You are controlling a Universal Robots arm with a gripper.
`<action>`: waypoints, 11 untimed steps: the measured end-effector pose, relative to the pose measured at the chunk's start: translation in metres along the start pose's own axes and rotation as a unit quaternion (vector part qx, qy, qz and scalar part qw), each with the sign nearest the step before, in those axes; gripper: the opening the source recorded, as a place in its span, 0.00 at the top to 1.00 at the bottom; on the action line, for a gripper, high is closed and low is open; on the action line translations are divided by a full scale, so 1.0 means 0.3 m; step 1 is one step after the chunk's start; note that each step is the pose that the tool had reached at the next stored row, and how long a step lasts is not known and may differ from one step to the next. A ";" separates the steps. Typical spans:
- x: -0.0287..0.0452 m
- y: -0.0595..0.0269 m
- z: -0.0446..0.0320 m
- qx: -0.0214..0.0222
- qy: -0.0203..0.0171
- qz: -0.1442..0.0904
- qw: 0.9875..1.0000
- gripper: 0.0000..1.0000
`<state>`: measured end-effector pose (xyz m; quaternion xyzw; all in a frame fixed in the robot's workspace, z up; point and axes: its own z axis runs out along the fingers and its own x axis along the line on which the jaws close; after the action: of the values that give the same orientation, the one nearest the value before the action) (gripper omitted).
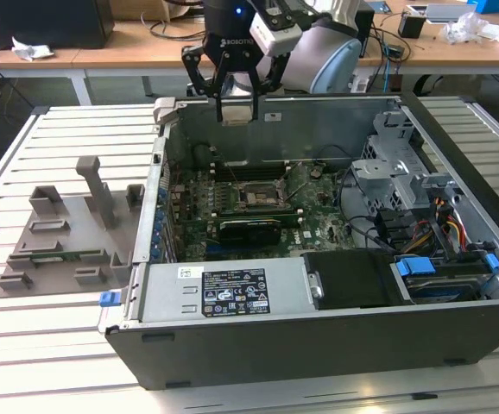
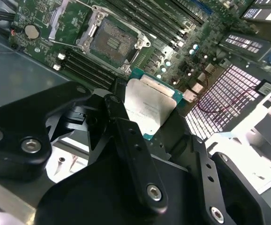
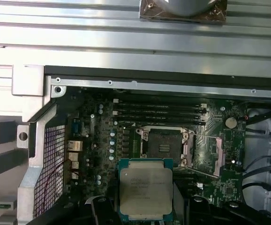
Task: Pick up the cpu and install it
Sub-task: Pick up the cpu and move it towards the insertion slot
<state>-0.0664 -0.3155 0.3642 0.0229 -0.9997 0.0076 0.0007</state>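
Clenched in the hand [image 1: 237, 110] by two opposite edges: the cpu [image 3: 146, 190], silver top turned to the first wrist view, green rim showing past the black fingers [image 2: 119, 122]. Held in the air over the far wall of the open computer case [image 1: 318, 336], well clear of the motherboard [image 1: 318, 211] on the case floor. Nearest the chip's free edge in both wrist views: the empty socket [image 3: 166, 147], with its hinged frame [image 3: 215, 157] swung open to one side. Alongside the socket, rows of dark memory slots [image 3: 159, 110]. Open air between chip and board. Toward the exterior view's right, inside the case, a drive cage [image 1: 396, 172] and bundled cables [image 1: 444, 224] crowding that wall. On the slatted bench [image 1: 60, 138] at the exterior view's left, just outside the case wall, a grey fixture [image 1: 68, 233] with upright posts.
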 end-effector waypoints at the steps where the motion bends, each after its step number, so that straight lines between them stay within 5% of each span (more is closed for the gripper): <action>1: -0.006 0.000 0.006 0.000 0.000 0.000 1.000 0.46; 5: -0.050 -0.011 0.031 0.000 0.000 0.000 1.000 0.46; 11: -0.056 -0.042 0.051 0.000 0.000 0.000 1.000 0.46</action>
<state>-0.0491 -0.3277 0.3490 0.0229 -0.9997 0.0077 0.0012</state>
